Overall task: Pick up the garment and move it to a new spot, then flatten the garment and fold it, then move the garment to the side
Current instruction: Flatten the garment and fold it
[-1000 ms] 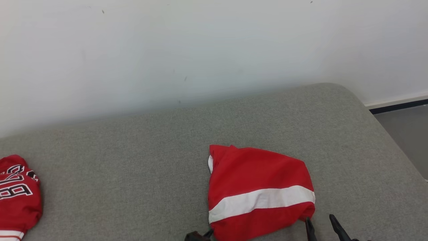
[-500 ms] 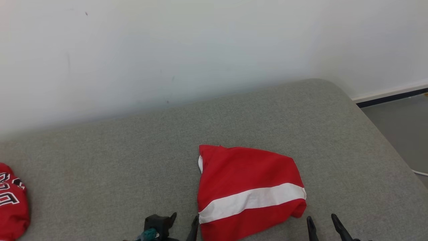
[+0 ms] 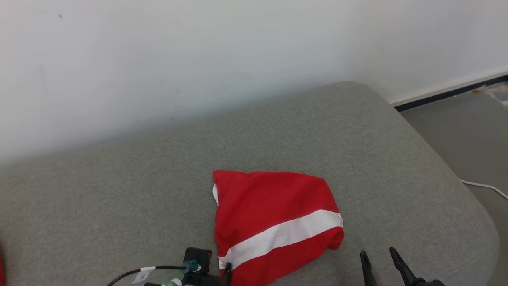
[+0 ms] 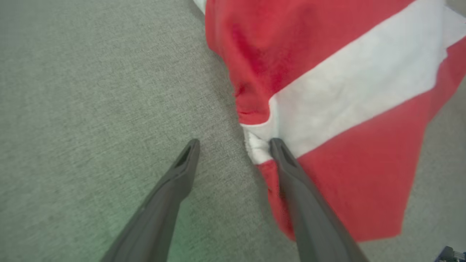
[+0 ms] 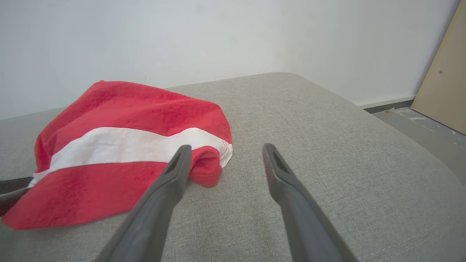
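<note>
The garment (image 3: 274, 222), red with one broad white stripe, lies bunched on the grey cushion (image 3: 317, 131), near its front edge. My left gripper (image 3: 224, 273) stands open at the garment's lower-left edge. In the left wrist view the left gripper (image 4: 233, 143) straddles that edge, one finger over the red and white cloth (image 4: 346, 83) and the other over bare cushion. My right gripper (image 3: 377, 256) is open, just right of the garment's lower-right corner. In the right wrist view the right gripper (image 5: 225, 148) has cushion between its fingers, with the garment (image 5: 120, 142) to its left.
A white wall (image 3: 198, 59) rises directly behind the cushion. The cushion's rounded right end drops to a grey floor (image 3: 468, 127), where a white cable (image 3: 486, 186) lies. A wooden board (image 5: 444, 72) leans at the right. A black cable with a white tag (image 3: 141, 270) trails from my left wrist.
The head camera has turned right, so the whole picture slid left and a second red jersey left the view. My left gripper has come up beside the garment's left edge. Both grippers stayed open.
</note>
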{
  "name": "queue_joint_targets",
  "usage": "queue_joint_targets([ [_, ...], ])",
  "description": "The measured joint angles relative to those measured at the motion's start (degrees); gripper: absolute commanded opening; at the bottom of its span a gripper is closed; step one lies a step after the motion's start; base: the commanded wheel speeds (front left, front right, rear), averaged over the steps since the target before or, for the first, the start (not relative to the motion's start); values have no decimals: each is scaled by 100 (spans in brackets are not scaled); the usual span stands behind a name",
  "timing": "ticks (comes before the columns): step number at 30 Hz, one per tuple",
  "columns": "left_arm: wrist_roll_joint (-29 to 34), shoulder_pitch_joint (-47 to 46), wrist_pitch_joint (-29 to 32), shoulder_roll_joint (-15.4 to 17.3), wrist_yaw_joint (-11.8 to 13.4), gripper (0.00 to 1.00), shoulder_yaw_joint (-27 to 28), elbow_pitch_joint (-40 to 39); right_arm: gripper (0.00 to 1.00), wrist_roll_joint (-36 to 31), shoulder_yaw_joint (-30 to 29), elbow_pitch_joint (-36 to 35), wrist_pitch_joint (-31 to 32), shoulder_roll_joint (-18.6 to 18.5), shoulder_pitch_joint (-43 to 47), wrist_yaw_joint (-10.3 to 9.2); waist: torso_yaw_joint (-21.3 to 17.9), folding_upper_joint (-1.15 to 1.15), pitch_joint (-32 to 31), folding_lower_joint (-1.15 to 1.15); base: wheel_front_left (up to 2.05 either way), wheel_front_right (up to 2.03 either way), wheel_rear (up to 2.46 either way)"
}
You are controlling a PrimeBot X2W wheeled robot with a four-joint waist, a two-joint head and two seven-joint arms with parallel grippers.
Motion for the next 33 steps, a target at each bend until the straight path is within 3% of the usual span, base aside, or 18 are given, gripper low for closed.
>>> queue_joint_targets([
  [2, -1, -52, 71, -3, 100, 100, -65, 145, 100, 0, -2, -9, 2, 0, -13, 0, -68, 0, 32, 0, 0, 0, 0],
  [3, -8, -62, 119, -5, 132, 84, -96, 194, 100, 0, -13, -15, 2, 0, -13, 0, -98, 0, 47, 0, 0, 0, 0],
  [4, -30, -74, 141, -5, 160, 44, -130, 231, 100, 0, -22, -15, 2, -1, -12, 0, -122, 0, 63, 0, 0, 0, 0],
  [5, -63, -85, 144, -5, 172, 29, -152, 246, 100, 0, -33, -19, 2, -1, -12, 0, -140, 0, 78, 0, 0, 0, 0],
  [6, -94, -96, 134, -3, 170, 0, -171, 250, 100, 0, -43, -20, 2, -1, -12, 0, -151, 0, 91, 0, 0, 0, 0],
  [13, -503, -152, -664, -11, 145, 0, -25, -35, 100, 46, -75, -2, -3, 0, 2, 0, -20, 0, 71, 0, 0, 0, 0],
  [21, -1393, -209, -1080, 42, -134, 0, 899, -935, 100, 118, -47, 26, -10, 1, 51, 0, 325, 0, -45, 0, 0, 0, 0],
  [27, -1525, 411, -1106, 380, -75, 0, 1192, -1092, 100, 123, -70, 40, -12, 0, 85, 1, 574, 0, -136, 0, 0, 0, 0],
  [33, -1567, 866, -1123, 366, 152, 0, 1237, -988, 100, 120, -60, 36, -13, -1, 86, 2, 771, 0, -172, 0, 0, 0, 0],
])
